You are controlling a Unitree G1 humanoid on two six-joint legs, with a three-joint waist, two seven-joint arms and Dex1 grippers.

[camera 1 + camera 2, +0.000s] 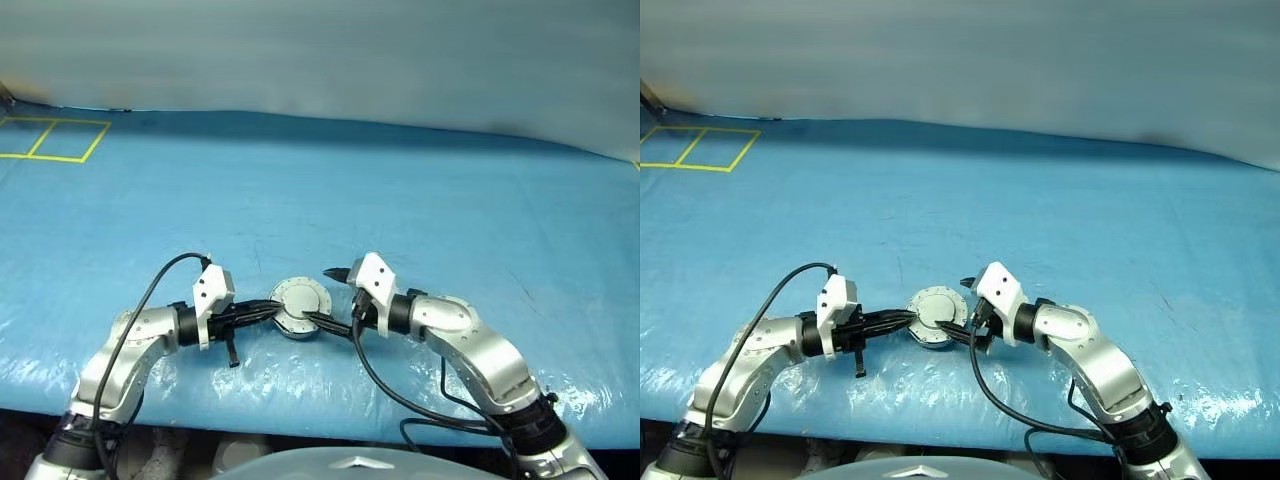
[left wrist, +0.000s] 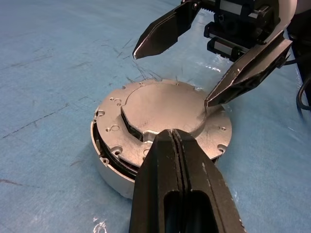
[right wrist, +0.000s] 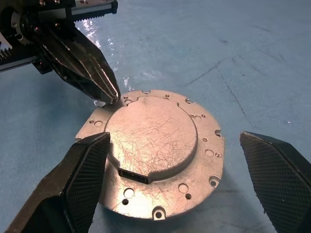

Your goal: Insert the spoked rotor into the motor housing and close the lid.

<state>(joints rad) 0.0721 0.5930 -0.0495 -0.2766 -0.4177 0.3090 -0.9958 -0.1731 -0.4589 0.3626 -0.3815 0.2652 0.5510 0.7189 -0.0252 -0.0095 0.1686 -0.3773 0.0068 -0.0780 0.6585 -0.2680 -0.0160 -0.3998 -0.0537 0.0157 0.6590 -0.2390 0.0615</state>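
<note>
Two grippers are flanking the motor housing on blue table. Lid is sitting on top, not fully closed. L gripper: fingers pinched together, touching lid edge. R gripper: spread wide, holding nothing.

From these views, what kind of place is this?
Likely a robot test bench, not a home: a table under a blue plastic sheet, yellow taped squares marking a corner, and one motor housing as the workpiece.
</note>
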